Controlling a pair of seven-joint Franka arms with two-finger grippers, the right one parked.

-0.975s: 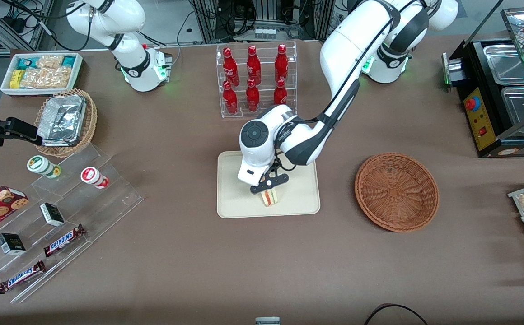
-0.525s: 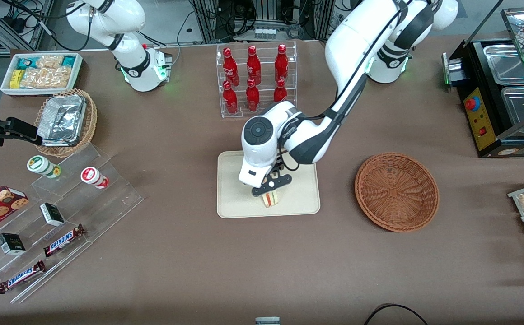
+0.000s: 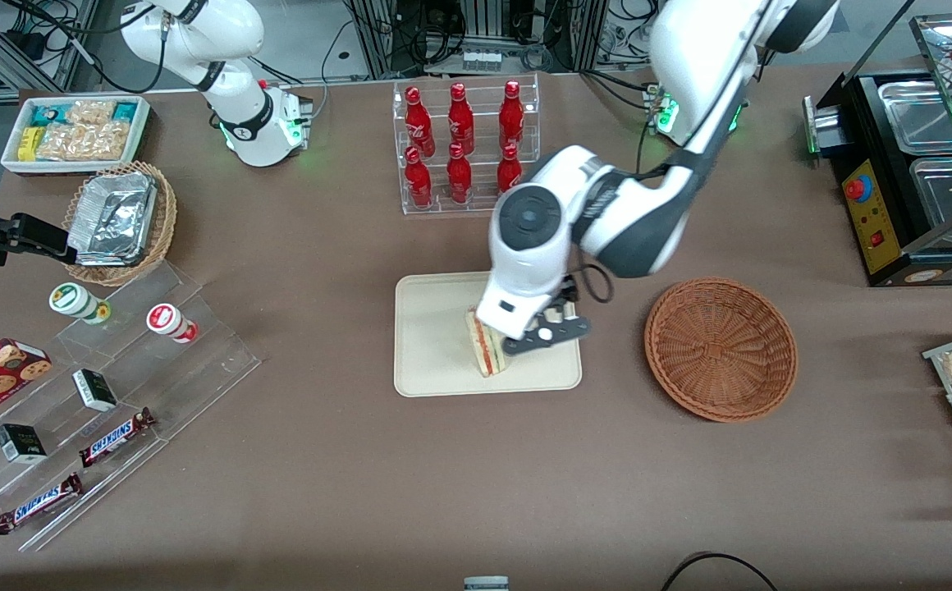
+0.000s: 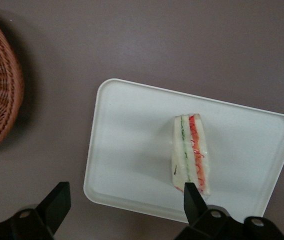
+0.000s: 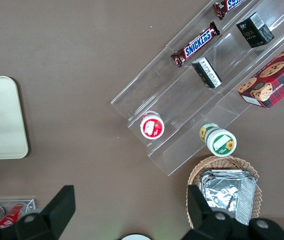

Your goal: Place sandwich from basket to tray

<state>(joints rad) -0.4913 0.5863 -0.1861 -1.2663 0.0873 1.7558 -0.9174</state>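
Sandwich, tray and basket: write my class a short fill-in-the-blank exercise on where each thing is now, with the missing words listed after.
1. The sandwich lies on the ____.
2. The reddish-brown basket holds ____.
3. The gripper hangs above the tray with its fingers ____, gripping nothing.
4. The rack farther from the front camera than the tray holds red ____.

Missing words: tray; nothing; open; bottles

White arm, grey joints, black tool (image 3: 547,336)
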